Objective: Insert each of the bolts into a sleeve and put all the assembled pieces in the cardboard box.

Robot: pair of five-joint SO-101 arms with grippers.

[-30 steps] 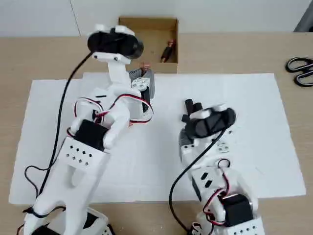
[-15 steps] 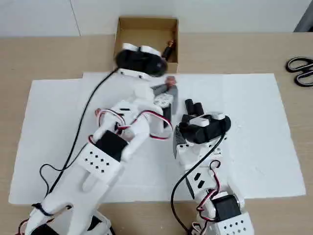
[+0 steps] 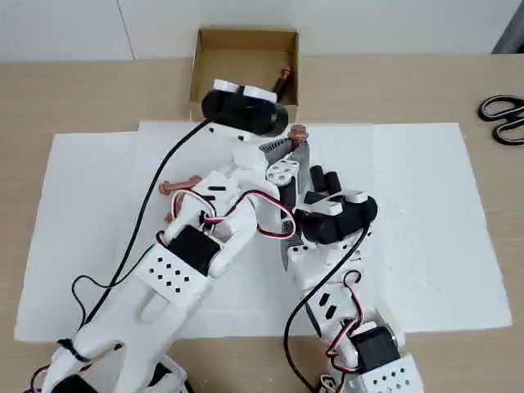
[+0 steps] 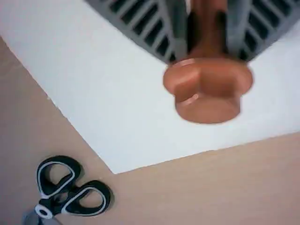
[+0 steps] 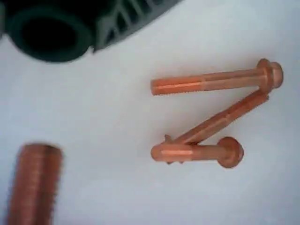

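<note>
My left gripper (image 3: 291, 152) is shut on a copper bolt (image 3: 297, 131), whose flanged head (image 4: 208, 89) sticks out past the grey ribbed fingers (image 4: 140, 23). It hangs over the white paper just in front of the cardboard box (image 3: 206, 74). My right gripper (image 3: 287, 246) sits close below it, shut on a dark sleeve (image 5: 47, 30). The held bolt's threaded tip (image 5: 35, 183) shows near that sleeve. Three black sleeves (image 3: 323, 178) lie on the paper beside both grippers. Three loose bolts (image 5: 211, 82) lie on the paper to the left (image 3: 180, 187). An assembled piece (image 3: 282, 83) lies in the box.
The white paper sheet (image 3: 426, 205) covers most of the wooden table. Black-handled scissors (image 3: 503, 115) lie at the far right edge, also seen in the left wrist view (image 4: 70, 192). The left arm's cable (image 3: 139, 213) trails across the paper's left half.
The left arm swung a little to the right in front of the box, carrying the bolt. The right arm drew back and leftward with its sleeve, ending just below the left gripper.
</note>
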